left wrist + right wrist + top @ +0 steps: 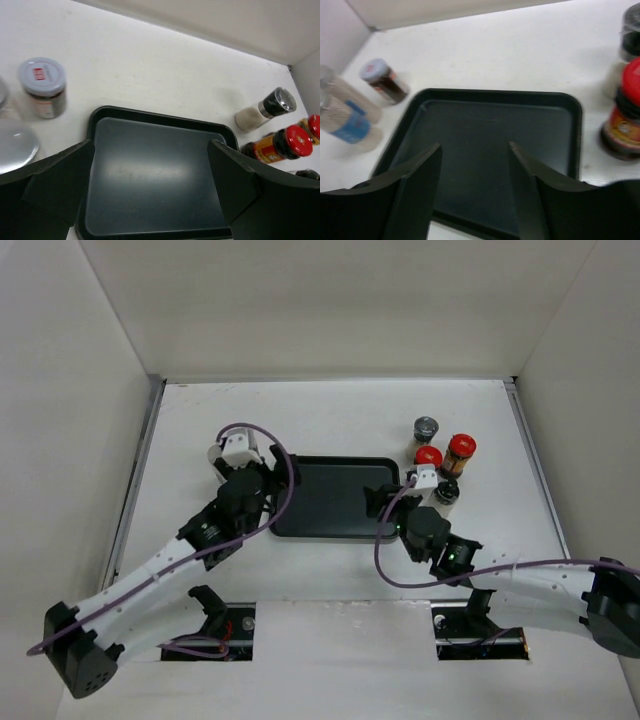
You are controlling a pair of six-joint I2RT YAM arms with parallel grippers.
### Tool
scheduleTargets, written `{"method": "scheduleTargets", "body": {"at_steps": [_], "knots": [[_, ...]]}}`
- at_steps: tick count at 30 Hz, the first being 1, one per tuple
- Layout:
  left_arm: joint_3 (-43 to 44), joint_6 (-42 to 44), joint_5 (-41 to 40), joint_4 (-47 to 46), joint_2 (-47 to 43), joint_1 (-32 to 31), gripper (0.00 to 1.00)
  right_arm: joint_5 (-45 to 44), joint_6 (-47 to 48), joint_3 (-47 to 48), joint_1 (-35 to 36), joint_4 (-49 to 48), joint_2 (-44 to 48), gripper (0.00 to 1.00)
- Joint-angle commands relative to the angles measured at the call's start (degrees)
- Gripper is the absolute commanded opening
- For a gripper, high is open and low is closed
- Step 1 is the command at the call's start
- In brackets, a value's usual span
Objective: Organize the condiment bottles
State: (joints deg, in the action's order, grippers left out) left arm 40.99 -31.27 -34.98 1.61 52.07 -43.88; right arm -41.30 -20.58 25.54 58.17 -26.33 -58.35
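The black tray [330,498] lies mid-table with nothing in it. My left gripper [270,486] is open and empty over its left edge; in the left wrist view [150,167] the jaws straddle the tray [160,175]. My right gripper [383,502] is open and empty over the right edge [475,147]. Right of the tray stand a silvery-lidded jar [426,430], two red-lidded jars [461,451] [428,459] and a dark-lidded jar [447,492]. Left of the tray, the right wrist view shows a white-topped red-labelled jar [382,82] and two blue-banded jars [349,126] [347,97]; my left arm hides them from above.
White walls close the table [330,410] at the back and both sides. The left arm's purple cable [285,465] loops over the tray's left end. The right-hand jars stand close together near my right wrist.
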Motion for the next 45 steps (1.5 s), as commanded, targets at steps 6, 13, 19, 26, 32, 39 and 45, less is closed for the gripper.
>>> {"method": "scheduleTargets", "body": {"at_steps": [6,13,19,26,32,39,45], "knots": [[-3.46,1.12,-20.19,13.67,-16.21,1.38,1.00,5.70,0.10,0.56,2.51,-6.37,-0.62,0.29],[-3.81,0.68,-25.75,18.26,-18.85,2.26,0.72,5.70,-0.25,0.92,2.78,-6.36,-2.91,0.40],[-3.73,-1.25,-26.02,22.65,-16.75,5.42,0.76,6.32,-0.43,0.83,2.51,-6.98,-4.41,0.79],[-4.25,-0.73,-8.11,18.27,-5.24,15.08,0.87,8.25,-1.22,1.53,1.90,-6.98,-7.30,0.90],[-4.96,2.26,-0.01,10.10,-0.31,19.31,0.89,8.43,-1.31,1.62,1.72,-7.16,-8.45,0.91],[-5.13,3.58,1.32,5.52,1.80,19.05,0.88,9.66,-1.31,1.71,1.11,-7.95,-9.59,0.92],[-4.69,3.67,1.94,4.11,6.28,20.02,0.80,9.66,-1.39,1.62,0.49,-8.04,-10.12,0.92]]}}
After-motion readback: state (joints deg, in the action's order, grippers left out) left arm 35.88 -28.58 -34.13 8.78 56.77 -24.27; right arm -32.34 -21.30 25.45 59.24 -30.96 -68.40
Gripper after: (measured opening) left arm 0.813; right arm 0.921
